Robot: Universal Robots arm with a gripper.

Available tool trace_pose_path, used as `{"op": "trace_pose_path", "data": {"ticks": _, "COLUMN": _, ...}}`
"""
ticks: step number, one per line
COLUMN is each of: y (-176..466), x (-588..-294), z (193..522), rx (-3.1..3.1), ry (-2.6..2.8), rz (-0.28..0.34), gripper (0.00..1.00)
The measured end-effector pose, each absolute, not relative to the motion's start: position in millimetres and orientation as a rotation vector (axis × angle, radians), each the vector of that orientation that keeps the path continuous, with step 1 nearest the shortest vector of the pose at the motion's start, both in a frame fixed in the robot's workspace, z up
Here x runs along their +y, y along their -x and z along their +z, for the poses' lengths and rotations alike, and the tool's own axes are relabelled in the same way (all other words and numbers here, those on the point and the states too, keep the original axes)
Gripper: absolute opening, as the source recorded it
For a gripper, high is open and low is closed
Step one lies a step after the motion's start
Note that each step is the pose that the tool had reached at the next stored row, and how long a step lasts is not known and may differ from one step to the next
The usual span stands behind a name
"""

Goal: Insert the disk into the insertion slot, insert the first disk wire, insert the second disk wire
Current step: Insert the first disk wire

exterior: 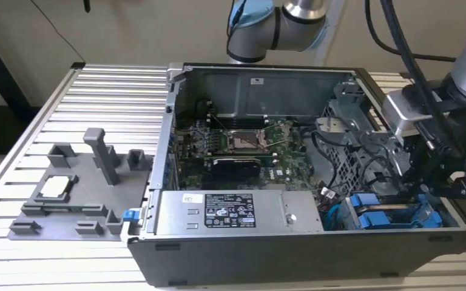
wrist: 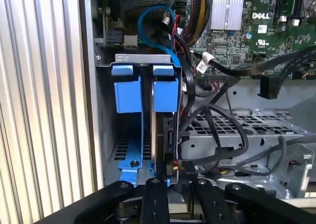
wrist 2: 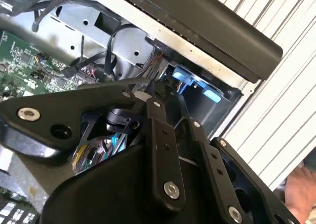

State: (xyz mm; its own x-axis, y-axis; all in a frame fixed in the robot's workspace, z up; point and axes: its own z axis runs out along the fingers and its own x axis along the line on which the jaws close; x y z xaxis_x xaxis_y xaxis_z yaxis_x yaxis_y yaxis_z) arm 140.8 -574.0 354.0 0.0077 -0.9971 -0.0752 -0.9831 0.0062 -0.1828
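Tool [wrist: 176, 180] hung just beside the exposed edge of the disk [wrist: 167, 135]; it was partly open. Disk sat upright in its blue carrier [wrist: 165, 93] inside the insertion slot [wrist: 143, 59], with black cables [wrist: 222, 120] beside it.

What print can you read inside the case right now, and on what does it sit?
Power-supply label: black-and-white print, too small to read.
White sticker on the far case wall: too small to read.
White cable tag: blurred, unreadable.
Motherboard: a white brand logo beside the heatsink; other board print too fine to read.
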Motion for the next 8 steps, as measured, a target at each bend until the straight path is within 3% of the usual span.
{"op": "trace_pose_path", "data": {"ticks": 8, "y": -141, "x": -574, "z": 371, "rx": 2.089, "ry": 2.091, "rz": -0.113, "gripper": 0.27}}
